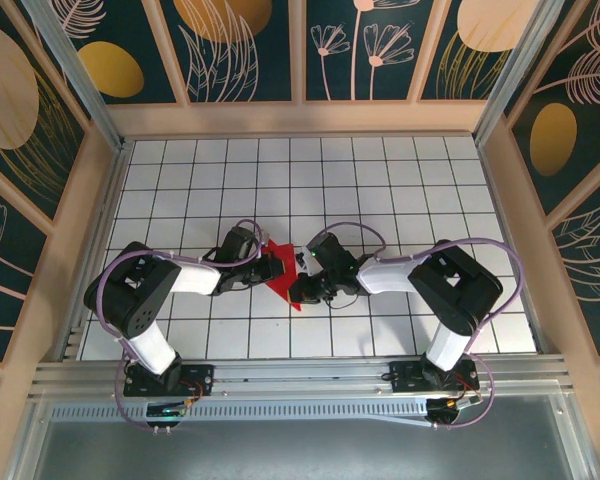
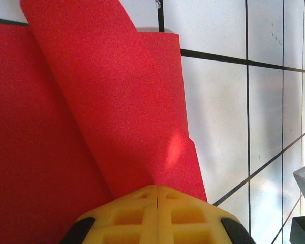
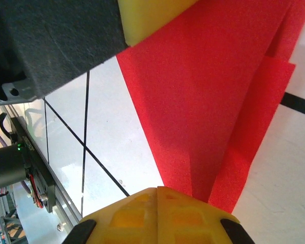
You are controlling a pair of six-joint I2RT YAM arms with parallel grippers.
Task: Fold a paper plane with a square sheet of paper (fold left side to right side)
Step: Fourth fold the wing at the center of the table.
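The white gridded table (image 1: 380,180) carries a thin, bright red, partly folded square sheet of paper (image 1: 283,278) at its centre. The left gripper (image 2: 156,195) has its yellow jaws pressed together on a raised flap. The right gripper (image 3: 157,195) likewise pinches a crease. If the two pull against each other, the sheet could tear or the fold could skew. One sheet, two grippers.
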